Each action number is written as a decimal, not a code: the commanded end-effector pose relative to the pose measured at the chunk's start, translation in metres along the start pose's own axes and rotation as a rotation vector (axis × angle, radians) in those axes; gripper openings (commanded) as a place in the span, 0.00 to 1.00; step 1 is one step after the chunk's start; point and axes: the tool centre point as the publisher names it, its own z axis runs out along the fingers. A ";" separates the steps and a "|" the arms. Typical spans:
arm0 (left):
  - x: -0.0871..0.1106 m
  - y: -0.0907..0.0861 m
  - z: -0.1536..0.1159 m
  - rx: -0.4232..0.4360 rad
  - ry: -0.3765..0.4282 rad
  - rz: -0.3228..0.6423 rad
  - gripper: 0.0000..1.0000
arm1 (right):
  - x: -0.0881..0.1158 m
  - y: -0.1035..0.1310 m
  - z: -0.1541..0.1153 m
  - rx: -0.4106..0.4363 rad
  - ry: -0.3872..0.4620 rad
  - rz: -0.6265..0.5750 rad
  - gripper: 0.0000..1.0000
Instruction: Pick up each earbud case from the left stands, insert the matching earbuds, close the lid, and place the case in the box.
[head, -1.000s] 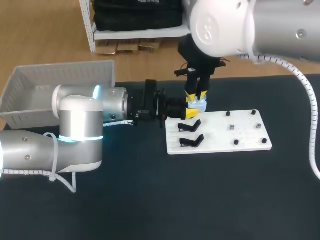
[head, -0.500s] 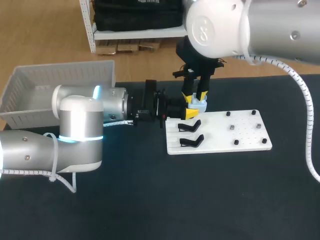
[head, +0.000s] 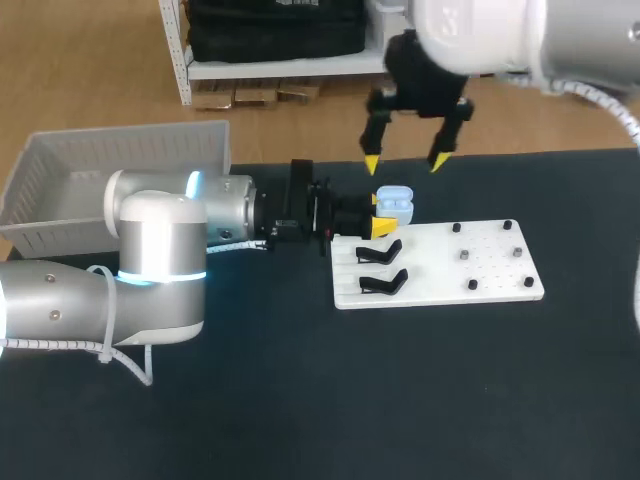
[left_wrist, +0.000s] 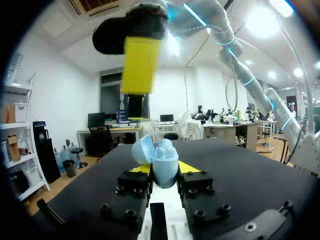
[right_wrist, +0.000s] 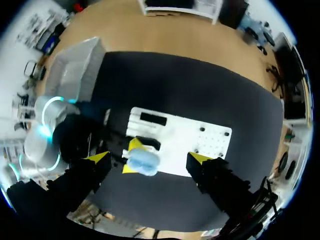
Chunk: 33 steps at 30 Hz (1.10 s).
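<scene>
the pale blue earbud case (head: 397, 203) is at the far left corner of the white board (head: 480, 268), clamped from two sides between the yellow tips of the left gripper (left_wrist: 165, 168), whose arm reaches in level from the left. in the left wrist view the case stands upright between those tips with its lid tipped open. the right gripper (head: 404, 162) hangs above the case and apart from it, its fingers spread wide and holding nothing. in the right wrist view the case shows straight below, between the parted tips. two black stands (head: 383, 283) sit on the board's left part, the farther one just beside the left gripper. small dark pegs (head: 465, 255) dot the board's right part. a white slatted box (head: 60, 185) rests at the far left of the dark table (head: 400, 400), well apart from the board.
</scene>
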 end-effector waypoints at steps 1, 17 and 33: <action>0.001 -0.002 0.000 -0.007 -0.003 0.004 0.00 | -0.017 -0.018 0.010 0.006 -0.004 0.127 1.00; 0.001 -0.002 0.000 -0.007 -0.003 0.004 0.00 | -0.017 -0.049 0.047 0.049 0.086 0.222 1.00; 0.001 -0.002 0.000 -0.007 -0.003 0.004 0.00 | 0.027 -0.048 0.041 0.022 0.184 0.195 1.00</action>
